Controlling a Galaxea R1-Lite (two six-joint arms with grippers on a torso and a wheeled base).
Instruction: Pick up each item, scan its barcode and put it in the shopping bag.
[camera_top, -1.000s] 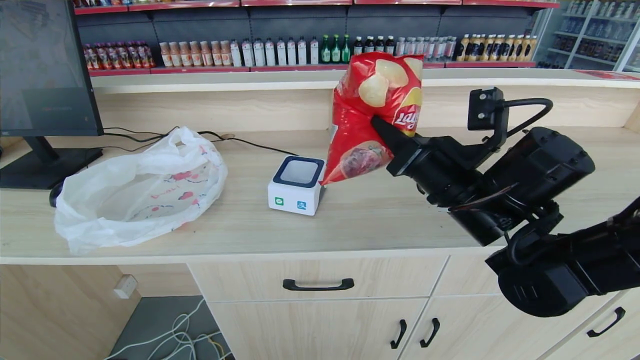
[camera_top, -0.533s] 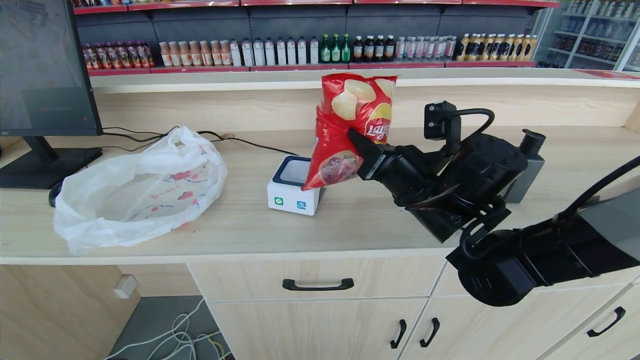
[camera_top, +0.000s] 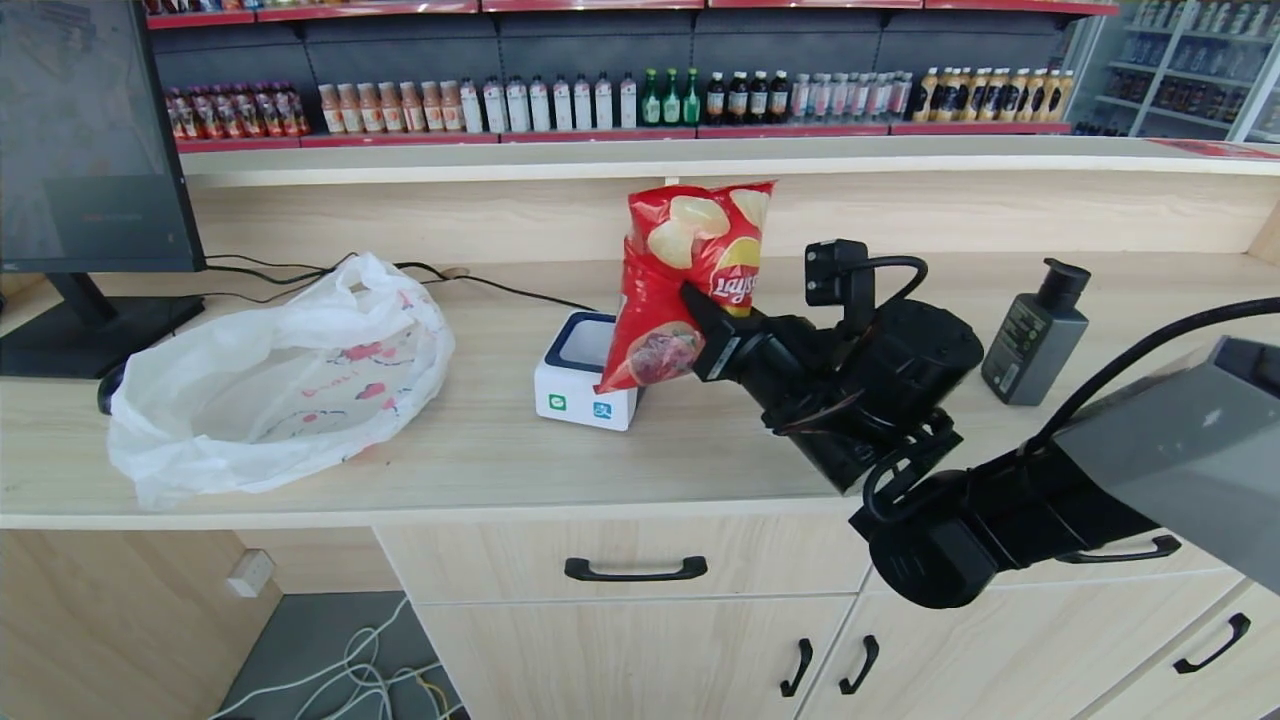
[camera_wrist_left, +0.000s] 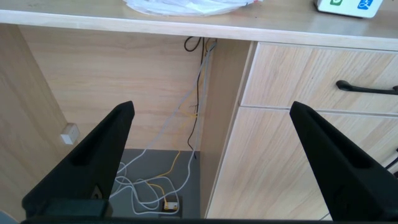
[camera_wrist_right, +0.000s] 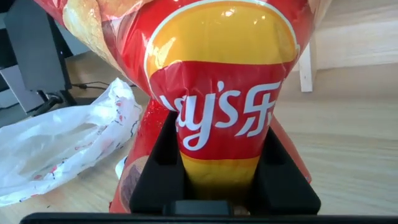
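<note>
Chips (camera_top: 700, 225) hang over the right edge of the scanner (camera_top: 588, 385), pinched by the right gripper (camera_wrist_right: 221, 149). The bag (camera_top: 280, 380) lies left of the scanner, a bottle (camera_top: 1035, 335) well right. The left gripper (camera_wrist_left: 211, 107) is spread wide, empty.

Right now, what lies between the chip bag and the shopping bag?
The white scanner on the counter, close by the chip bag, in the head view.
</note>
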